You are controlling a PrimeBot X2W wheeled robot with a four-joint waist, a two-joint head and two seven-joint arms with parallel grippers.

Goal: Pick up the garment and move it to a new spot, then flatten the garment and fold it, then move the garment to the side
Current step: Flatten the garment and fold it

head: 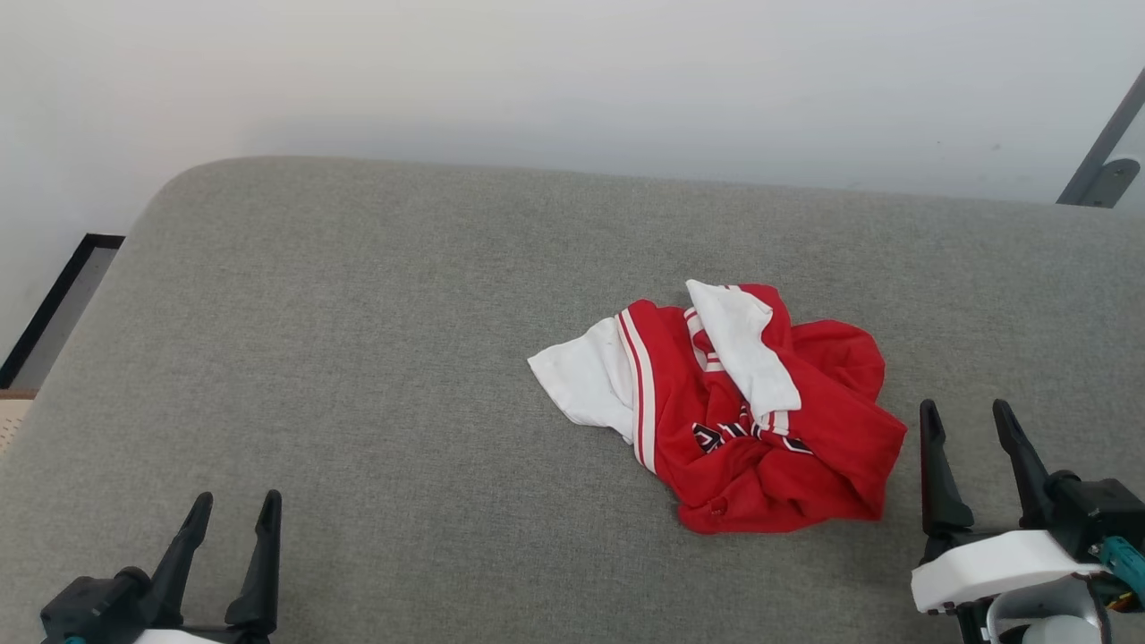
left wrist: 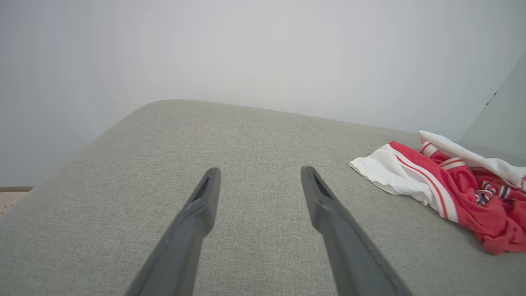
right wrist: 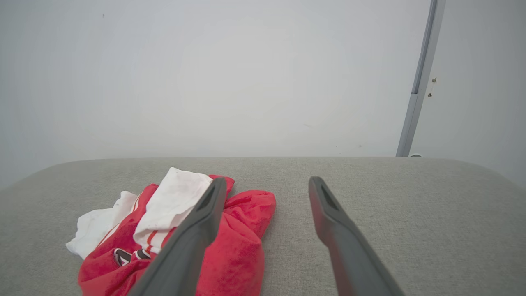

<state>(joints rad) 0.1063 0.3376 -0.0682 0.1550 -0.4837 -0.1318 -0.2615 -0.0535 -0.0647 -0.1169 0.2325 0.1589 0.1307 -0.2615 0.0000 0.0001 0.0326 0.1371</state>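
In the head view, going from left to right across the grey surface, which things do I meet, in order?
left gripper → garment → right gripper

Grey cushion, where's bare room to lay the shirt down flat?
Bare from the shirt to the left edge of the cushion, ahead of the left gripper. Crowded at the right, where the shirt lies beside the right gripper.

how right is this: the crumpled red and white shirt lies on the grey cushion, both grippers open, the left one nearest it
One thing is off: the right gripper, not the left gripper, is nearest the shirt, as the head view shows. The shirt does lie crumpled on the grey cushion, both grippers open.
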